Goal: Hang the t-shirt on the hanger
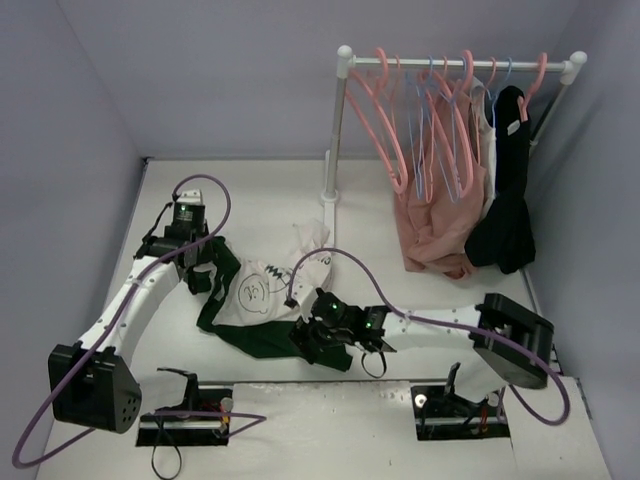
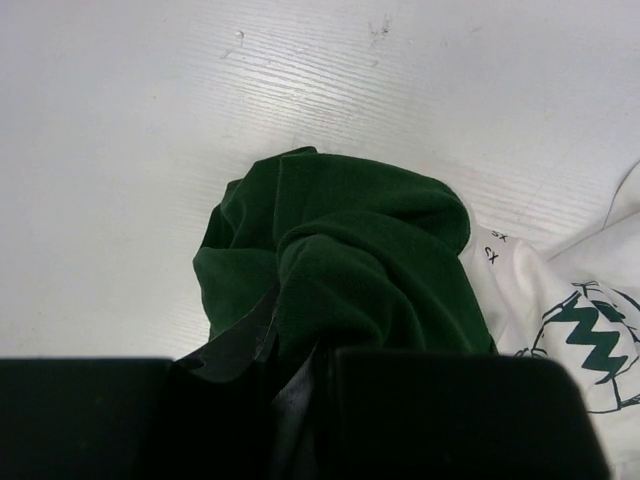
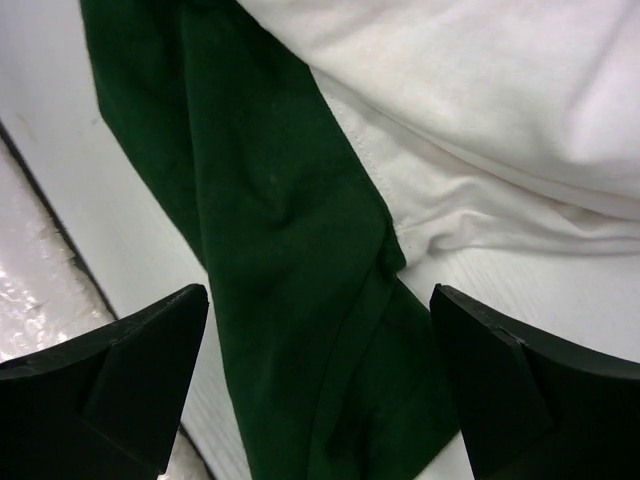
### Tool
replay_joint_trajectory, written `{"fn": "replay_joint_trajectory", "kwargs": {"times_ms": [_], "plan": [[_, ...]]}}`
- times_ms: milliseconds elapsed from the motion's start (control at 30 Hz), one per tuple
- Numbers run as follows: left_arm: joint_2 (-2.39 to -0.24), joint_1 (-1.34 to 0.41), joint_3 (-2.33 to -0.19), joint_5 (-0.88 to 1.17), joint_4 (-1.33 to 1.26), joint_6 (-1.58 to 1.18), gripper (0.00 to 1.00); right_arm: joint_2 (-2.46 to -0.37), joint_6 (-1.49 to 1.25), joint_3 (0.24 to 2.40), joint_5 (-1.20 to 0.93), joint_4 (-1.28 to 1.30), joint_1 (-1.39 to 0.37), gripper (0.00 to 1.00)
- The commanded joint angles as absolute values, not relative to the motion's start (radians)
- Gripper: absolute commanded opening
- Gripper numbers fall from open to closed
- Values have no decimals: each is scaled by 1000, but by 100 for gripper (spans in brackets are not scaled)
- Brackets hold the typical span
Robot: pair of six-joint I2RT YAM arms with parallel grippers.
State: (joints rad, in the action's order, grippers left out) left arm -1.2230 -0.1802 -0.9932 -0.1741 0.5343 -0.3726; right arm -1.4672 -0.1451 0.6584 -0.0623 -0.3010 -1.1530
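Note:
The cream-white t-shirt (image 1: 262, 290) with dark green sleeves lies crumpled on the table between the two arms. My left gripper (image 1: 205, 275) is at its left side. In the left wrist view this gripper (image 2: 300, 370) is shut on a bunched green sleeve (image 2: 350, 230). My right gripper (image 1: 312, 340) hovers over the shirt's near green edge. In the right wrist view this gripper (image 3: 318, 292) stands open, its fingers (image 3: 150, 350) straddling a flat green sleeve (image 3: 290, 250) without touching it. Pink hangers (image 1: 390, 120) hang on the rail at the back right, far from both grippers.
The white clothes rack (image 1: 335, 130) stands at the back right, carrying light-blue hangers (image 1: 432, 130), a salmon-pink garment (image 1: 435, 225) and a black garment (image 1: 510, 215). Grey walls close in the table on both sides. The table's near edge (image 3: 60, 250) runs just beside the right gripper.

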Motion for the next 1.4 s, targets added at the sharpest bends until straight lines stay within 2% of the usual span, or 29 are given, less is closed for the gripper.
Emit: {"fn": "replay_joint_trajectory", "kwargs": {"times_ms": [0,100,133,200,233,267,400,567,633,700,767,800,900,967,1067,1133,1233,1367], "plan": [[-1193,-164,-1023,-175,496,-390,0,-1572,-99,716,-98,-358,-1158,89],[-1173,-153,-1013,-182,497,-382,0,-1605,-81,726,-78,-359,-1156,78],[-1168,-150,-1010,-185,498,-380,0,-1609,-77,727,-75,-359,-1153,67],[-1157,-146,-1005,-192,499,-376,0,-1604,-78,728,-50,-358,-1142,29],[-1150,-144,-1001,-196,499,-372,0,-1585,-79,727,-37,-352,-1128,5],[-1142,-143,-999,-202,502,-371,0,-1556,-78,726,-20,-340,-1116,0],[-1115,-143,-986,-227,518,-367,0,-1418,-49,750,45,-230,-972,0],[-1115,-144,-958,-218,558,-401,0,-1298,-13,839,42,-119,-674,1],[-1114,-145,-942,-195,569,-417,0,-1313,-21,872,39,-105,-596,7],[-1112,-146,-928,-161,571,-427,0,-1357,-52,913,54,-97,-555,25],[-1114,-147,-936,-140,569,-417,18,-1397,-77,948,50,-94,-546,43],[-1110,-147,-951,-129,571,-411,23,-1411,-89,966,33,-92,-552,50],[-1089,-154,-990,-111,578,-368,52,-1410,-90,998,26,-92,-617,68],[-1059,-165,-1014,-105,590,-343,59,-1396,-85,1004,68,-94,-703,77],[-1006,-181,-1024,-132,606,-327,68,-1382,-112,1005,148,-101,-828,79],[-965,-192,-1012,-142,613,-316,68,-1384,-146,990,203,-121,-910,78],[-925,-205,-976,-137,612,-315,68,-1423,-241,970,263,-175,-1037,71],[-901,-207,-924,-119,612,-306,65,-1531,-371,941,290,-256,-1108,59]]}}
